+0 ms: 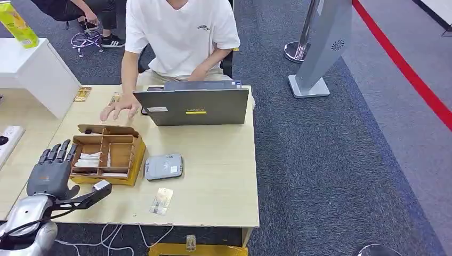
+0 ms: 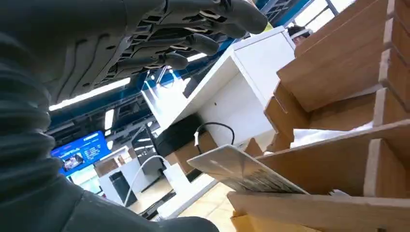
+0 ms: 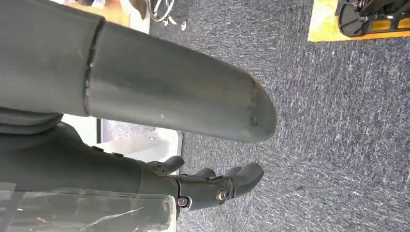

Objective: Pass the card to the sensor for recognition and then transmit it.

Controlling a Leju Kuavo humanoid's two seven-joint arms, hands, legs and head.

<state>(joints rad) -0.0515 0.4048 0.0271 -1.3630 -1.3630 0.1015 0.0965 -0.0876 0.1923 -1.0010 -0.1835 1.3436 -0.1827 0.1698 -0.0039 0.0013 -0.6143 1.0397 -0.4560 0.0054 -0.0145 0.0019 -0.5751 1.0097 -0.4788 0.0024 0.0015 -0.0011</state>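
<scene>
1. Card: the thin, flat, pale printed plastic card lies flat on the light wooden table, near the front edge, just in front of the grey rounded-square sensor pad, not touching it.
2. Handling, my guess: very light, stiff, smooth and a bit slippery, not fragile. Lying flat, it gives no edge to get under. I'd slide it toward the table edge, or pinch across a short end, thumb under and fingers on top.
3. Left hand: dark grey, raised beside the open wooden compartment box, on its outer side, well apart from the card. Fingers straight and spread, thumb out to the side, nothing in it, touching nothing I can see.
4. Left wrist view: fingers extended and apart, with the box dividers close by and another card standing tilted in a compartment.
5. Right hand: hangs down over grey carpet, fingers loosely bent but apart, holding nothing.
6. A person in a white T-shirt sits behind a grey laptop, one hand resting on the table near the box.
</scene>
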